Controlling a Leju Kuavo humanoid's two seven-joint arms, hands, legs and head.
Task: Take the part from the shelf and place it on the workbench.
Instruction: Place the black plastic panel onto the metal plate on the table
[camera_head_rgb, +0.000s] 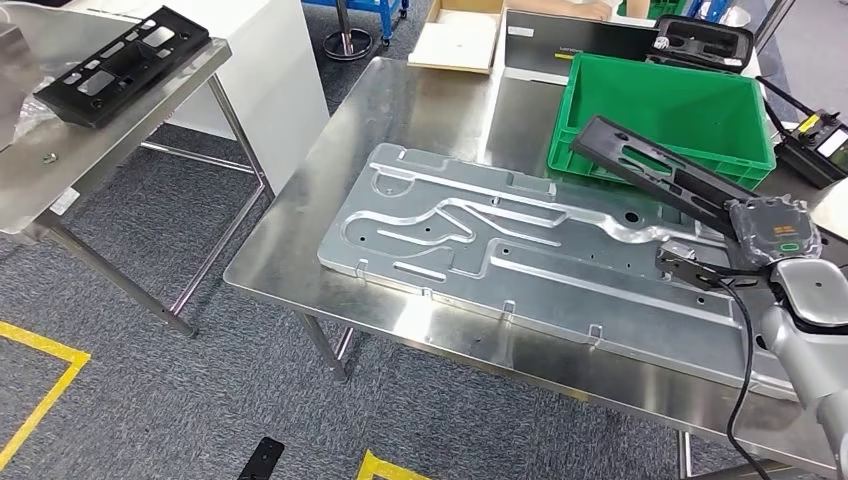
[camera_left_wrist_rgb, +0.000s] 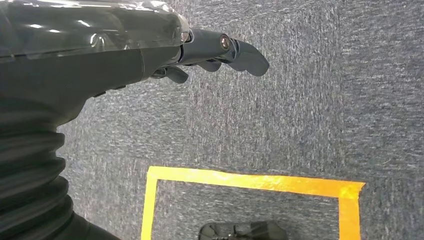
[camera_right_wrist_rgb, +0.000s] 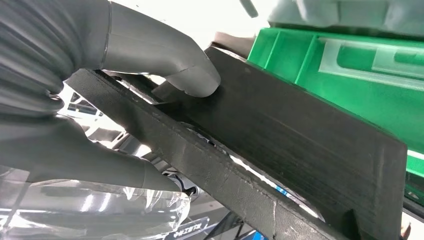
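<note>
- Now the right hand (camera_head_rgb: 765, 235) grips a long black part (camera_head_rgb: 655, 170), thumb (camera_right_wrist_rgb: 170, 60) pressed on its flat face.
- Part held tilted above the steel bench (camera_head_rgb: 420, 105), over a metal plate (camera_head_rgb: 520, 250), beside a green bin (camera_head_rgb: 665, 110).
- Left hand (camera_left_wrist_rgb: 220, 52) holds nothing, fingers loosely curled, hanging over grey carpet (camera_left_wrist_rgb: 300, 125).

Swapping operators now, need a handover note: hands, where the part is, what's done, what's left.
Right robot hand: grips the black part at one end; the part is in the air, tilted, over the workbench beside the green bin.
Left robot hand: holds nothing, hangs over the carpet by yellow floor tape.
Done: part is in hand and at the bench.
Left: lower it onto the bench, probably near the large metal plate, then let go.
Another black part lies on the side table.
</note>
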